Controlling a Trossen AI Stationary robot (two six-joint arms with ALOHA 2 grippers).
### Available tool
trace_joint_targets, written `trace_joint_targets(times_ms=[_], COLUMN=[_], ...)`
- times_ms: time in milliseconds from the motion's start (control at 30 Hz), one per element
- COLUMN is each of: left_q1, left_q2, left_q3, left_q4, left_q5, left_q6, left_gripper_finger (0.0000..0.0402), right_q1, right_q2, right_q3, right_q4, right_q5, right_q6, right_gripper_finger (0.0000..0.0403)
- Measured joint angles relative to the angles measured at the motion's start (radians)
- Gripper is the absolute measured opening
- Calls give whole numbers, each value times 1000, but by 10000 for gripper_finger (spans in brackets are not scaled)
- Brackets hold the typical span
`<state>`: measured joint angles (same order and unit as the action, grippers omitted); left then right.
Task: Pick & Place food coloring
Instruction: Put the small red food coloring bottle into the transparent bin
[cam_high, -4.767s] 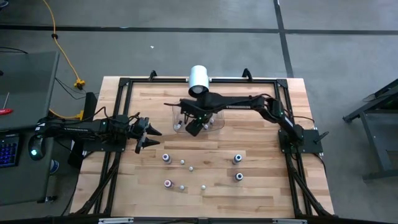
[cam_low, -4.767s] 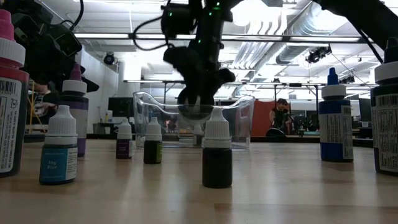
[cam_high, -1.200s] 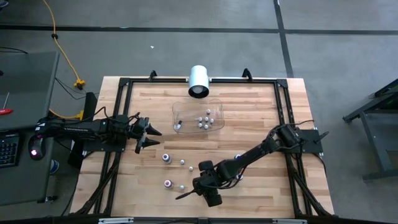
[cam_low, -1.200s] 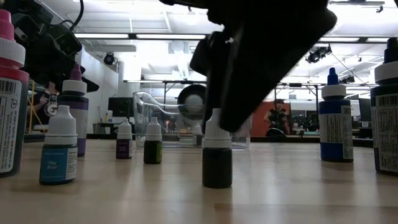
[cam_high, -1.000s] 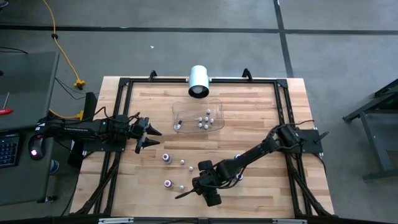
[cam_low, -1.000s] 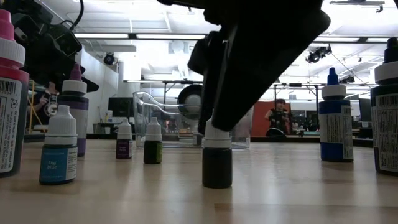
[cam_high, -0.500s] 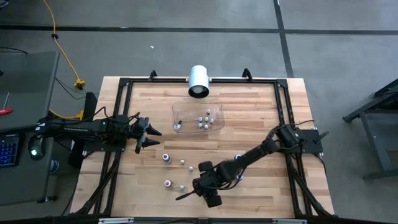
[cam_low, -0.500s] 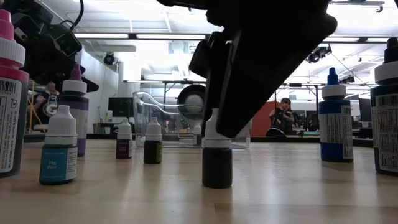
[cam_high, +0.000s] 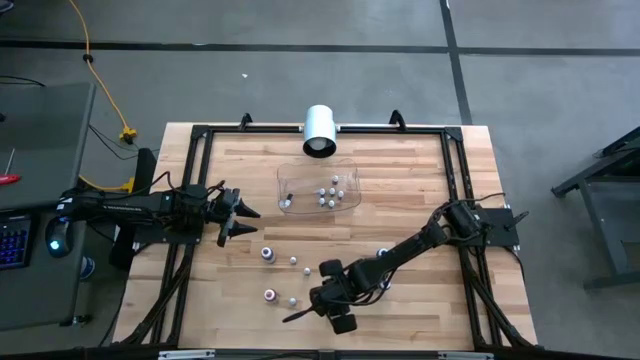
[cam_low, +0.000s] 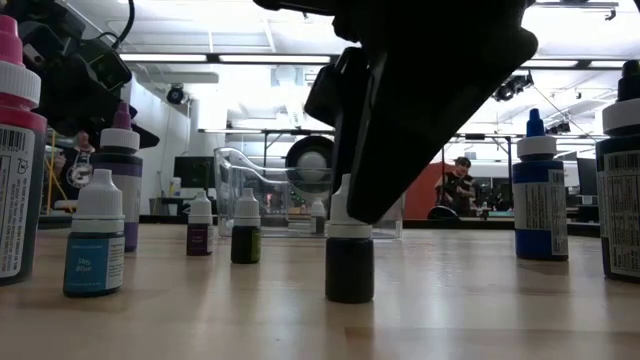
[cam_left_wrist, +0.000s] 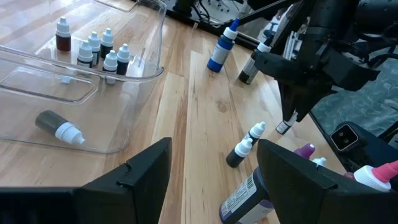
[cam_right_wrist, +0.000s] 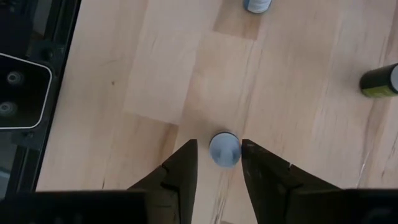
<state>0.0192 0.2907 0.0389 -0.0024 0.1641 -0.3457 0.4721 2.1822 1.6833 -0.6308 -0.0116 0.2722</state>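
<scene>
Half bottle (cam_low: 349, 255) behind right gripper (cam_low: 385, 160).

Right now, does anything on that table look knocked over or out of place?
One small bottle lies on its side in the clear tray, while the other bottles there stand upright. Nothing looks spilled.

a robotics lab: a wooden table (cam_high: 400, 160) in a black metal frame (cam_high: 200, 140) stands on grey concrete floor (cam_high: 540, 70), beneath ceiling ducts (cam_low: 470, 50) and strip lights (cam_low: 260, 58), with a person (cam_low: 455, 185) seated at distant workstations.
</scene>
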Motion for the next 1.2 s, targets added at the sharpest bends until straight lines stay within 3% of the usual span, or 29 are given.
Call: trace_joint_targets(times_ms=[567, 800, 1000, 1200], left_q1=[0, 0, 0, 0], left_q2=[0, 0, 0, 0], left_q3=[0, 0, 0, 0], left_q4=[0, 0, 0, 0], left_q5=[0, 0, 0, 0], left_q6=[0, 0, 0, 0], left_gripper_finger=[234, 234, 234, 234], right_q1=[0, 0, -10, -30], right_q2=[-1, -1, -1, -1], right_q3=[0, 6, 118, 324], right_q4=[0, 1, -71, -247], right_q5=[0, 0, 40, 184], right_q6=[0, 0, -24, -38], right_gripper_finger=[53, 52, 47, 51])
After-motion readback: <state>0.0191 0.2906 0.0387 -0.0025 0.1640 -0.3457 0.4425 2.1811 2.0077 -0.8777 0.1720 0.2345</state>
